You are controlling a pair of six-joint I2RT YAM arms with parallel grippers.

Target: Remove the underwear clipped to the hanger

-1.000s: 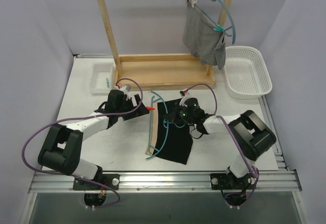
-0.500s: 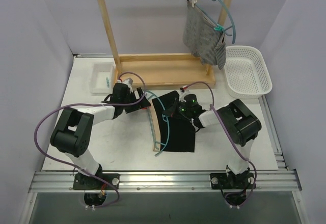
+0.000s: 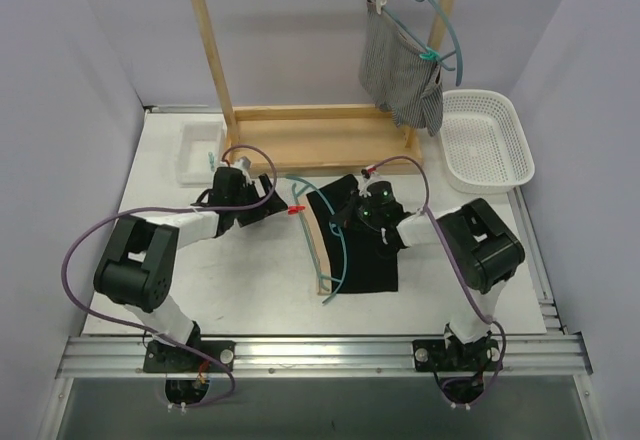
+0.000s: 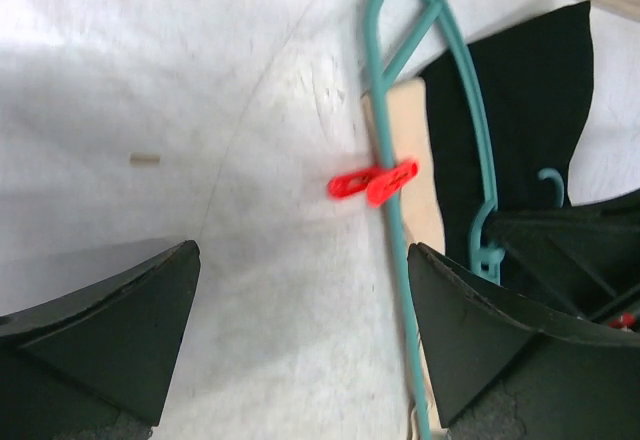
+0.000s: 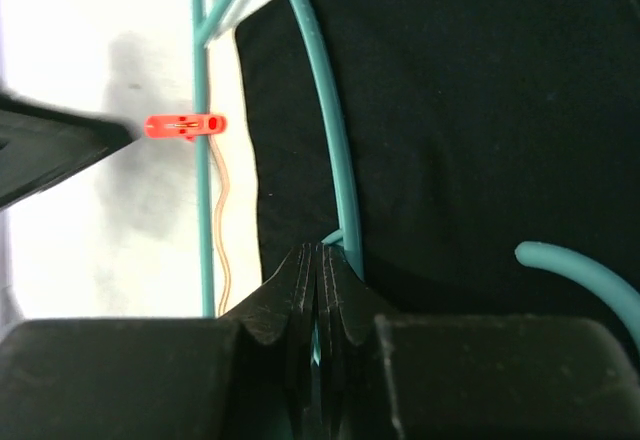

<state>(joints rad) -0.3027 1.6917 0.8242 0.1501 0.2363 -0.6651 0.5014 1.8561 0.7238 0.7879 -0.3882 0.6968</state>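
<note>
The left gripper point(image 4: 302, 255) is hovering with its jaws wide apart. The red clip point(image 4: 374, 182) is lying just ahead of the gap between them. It is biting the teal hanger point(image 4: 398, 230) where the tan waistband point(image 4: 412, 140) of the black underwear point(image 4: 520, 100) is lying against the wire. The right gripper point(image 5: 320, 265) is pressing its jaws together on the hanger's inner wire, so it seems to be pinning the frame down. The black cloth is spreading ahead of it and to its right, flat on the table point(image 3: 230, 280). The grey striped underwear point(image 3: 398, 70) is hanging far beyond both grippers, from a second hanger point(image 3: 440, 20) on the wooden rack point(image 3: 210, 50).

The cloth is looking soft, light and limp, so tugging it would likely bunch it and drag the thin hanger along. The clip is looking small, hard and springy, probably slick. The best hold is likely across its flared tail, which is pointing toward the left gripper, squeezing there to open the mouth.
</note>
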